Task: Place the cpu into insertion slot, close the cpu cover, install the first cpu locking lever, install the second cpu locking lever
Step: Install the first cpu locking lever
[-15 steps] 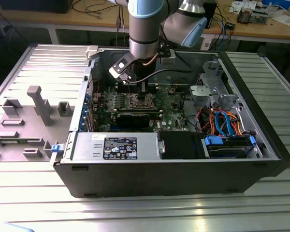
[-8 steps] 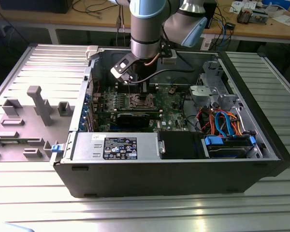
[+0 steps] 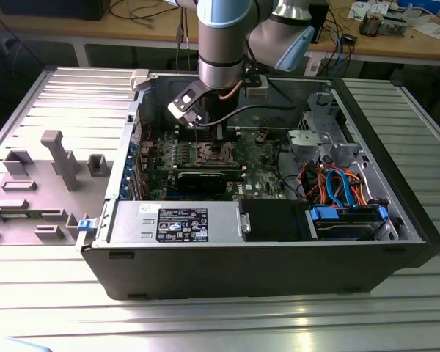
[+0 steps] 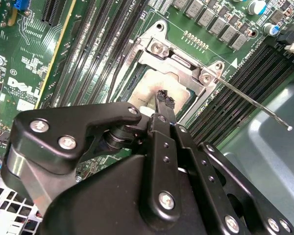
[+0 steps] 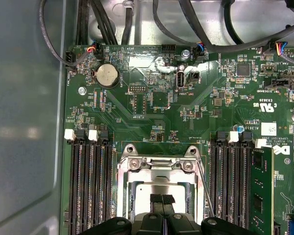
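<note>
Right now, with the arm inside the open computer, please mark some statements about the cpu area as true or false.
1. The cpu lies in the insertion slot. True.
2. The cpu cover stands upright. False: it lies flat over the cpu.
3. The gripper hangs over the cpu, jaws together. True.
4. A side panel closes the computer case. False: the case is open and the green board shows.
5. A thin lever sticks out past the cover's corner. True.
</note>
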Controlling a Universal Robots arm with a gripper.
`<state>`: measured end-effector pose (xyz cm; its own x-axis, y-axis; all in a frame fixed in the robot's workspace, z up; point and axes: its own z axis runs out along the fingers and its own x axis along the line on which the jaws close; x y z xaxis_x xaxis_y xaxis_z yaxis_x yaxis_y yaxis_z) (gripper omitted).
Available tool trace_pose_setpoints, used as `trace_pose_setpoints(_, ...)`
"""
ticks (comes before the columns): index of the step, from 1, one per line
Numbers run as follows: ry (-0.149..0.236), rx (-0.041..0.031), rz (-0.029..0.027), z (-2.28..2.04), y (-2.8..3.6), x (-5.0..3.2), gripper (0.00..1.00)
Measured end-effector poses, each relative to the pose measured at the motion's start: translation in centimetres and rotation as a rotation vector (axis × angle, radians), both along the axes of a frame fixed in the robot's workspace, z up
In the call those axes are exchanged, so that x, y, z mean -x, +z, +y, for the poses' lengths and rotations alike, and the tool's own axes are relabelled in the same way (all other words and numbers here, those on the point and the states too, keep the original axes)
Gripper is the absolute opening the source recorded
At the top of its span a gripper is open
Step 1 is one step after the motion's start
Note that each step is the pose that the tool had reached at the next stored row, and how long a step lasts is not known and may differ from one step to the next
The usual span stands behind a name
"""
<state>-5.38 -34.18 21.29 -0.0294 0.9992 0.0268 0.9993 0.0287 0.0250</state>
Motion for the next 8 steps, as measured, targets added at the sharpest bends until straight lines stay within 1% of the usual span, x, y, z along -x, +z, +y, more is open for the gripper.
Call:
trace_pose_setpoints(3, 0.000, -0.0001, -0.0001, 0.00, 0.35, 0.00, 0.11)
trace_pose_setpoints(8, 0.000, 0.0000, 0.0000, -0.01, 2.04, 0.00, 0.11)
